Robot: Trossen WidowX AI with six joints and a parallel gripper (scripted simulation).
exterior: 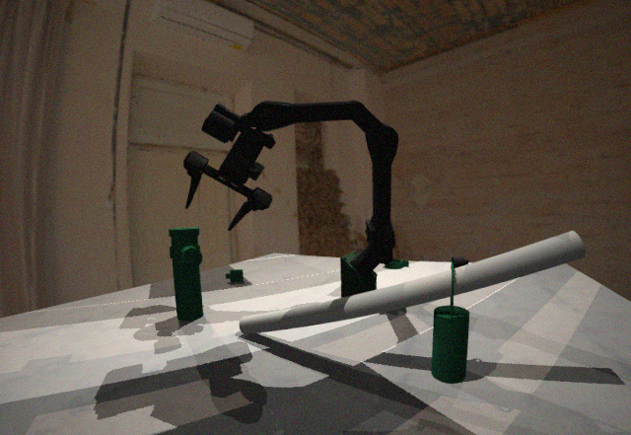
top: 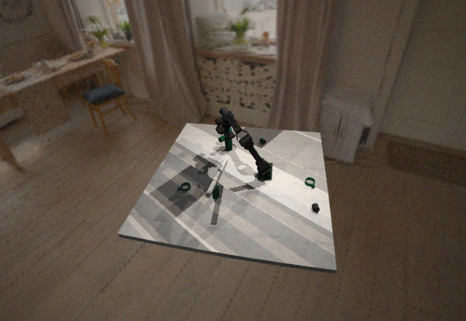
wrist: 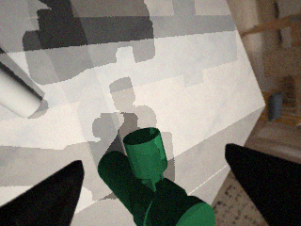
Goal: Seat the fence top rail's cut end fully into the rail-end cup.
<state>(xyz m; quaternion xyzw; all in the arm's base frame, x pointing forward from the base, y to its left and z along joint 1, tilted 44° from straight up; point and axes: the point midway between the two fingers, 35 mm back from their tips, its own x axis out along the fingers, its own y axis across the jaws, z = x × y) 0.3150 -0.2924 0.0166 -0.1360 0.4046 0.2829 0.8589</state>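
The big green post (top: 228, 143) (exterior: 186, 287) (wrist: 123, 183) stands upright on the table, with the rail-end cup (exterior: 191, 256) (wrist: 145, 152) hanging on its band near the post cap. The white rail (top: 217, 176) (exterior: 407, 292) (wrist: 16, 96) is tilted: it passes through the loop cap (exterior: 453, 279) of the small green post (top: 215, 191) (exterior: 450, 343), and its cut end (exterior: 246, 325) rests on the table, apart from the cup. My gripper (top: 224, 128) (exterior: 210, 216) (wrist: 155, 158) is open and empty. It hangs above the big post, with the cup showing between its fingers in the wrist view.
The arm's base (top: 263, 171) (exterior: 356, 277) stands mid-table. Two green rings (top: 183, 186) (top: 309, 182), a small green piece (top: 262, 141) (exterior: 235, 275) and a black piece (top: 315, 207) lie loose on the grey board (top: 263, 234). The board's edge shows near the post in the wrist view.
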